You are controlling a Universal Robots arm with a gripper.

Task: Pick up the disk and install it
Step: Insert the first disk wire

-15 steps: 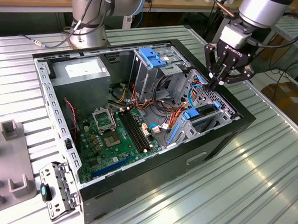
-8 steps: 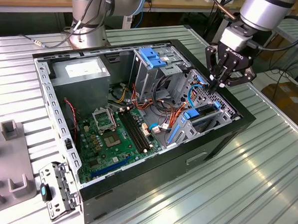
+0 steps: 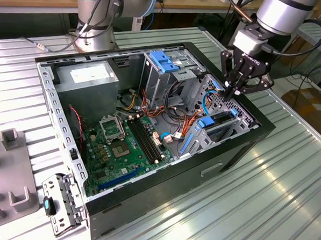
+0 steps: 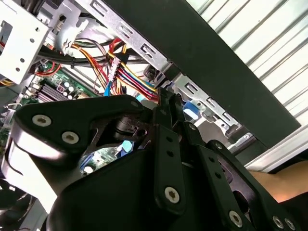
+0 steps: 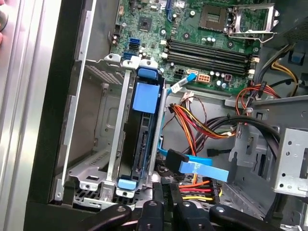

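Blue plastic rails clip the disk (image 5: 140, 144) at both ends; it stands on edge in the narrow metal drive bay (image 5: 108, 159) against the case's front wall, dark side toward us in the first wrist view. In the exterior view we see the same slot, with the disk (image 3: 220, 122) under a blue tab. Just beside the bay, a blue flat data cable (image 5: 195, 166) lies loose, and a bundle of red, orange and yellow power wires (image 5: 199, 122) crowds the gap between the bay and the larger drive cage (image 3: 165, 72) with its blue top. Beyond these lies the green motherboard (image 3: 124, 147) with its dark memory slots, and the grey power supply (image 3: 87, 78) sits in the far corner of the open computer case (image 3: 146, 189).

Our gripper (image 3: 233, 91) hangs over the case's front edge, just above the disk's bay, its jaws drawn close together with something between them. In the second wrist view the gripper's black linkage (image 4: 163, 159) blocks most of the bay below.

Outside the case, a detached metal bracket (image 3: 62, 203) rests on the ribbed tabletop (image 3: 264, 200) near a grey fixture (image 3: 7, 176).
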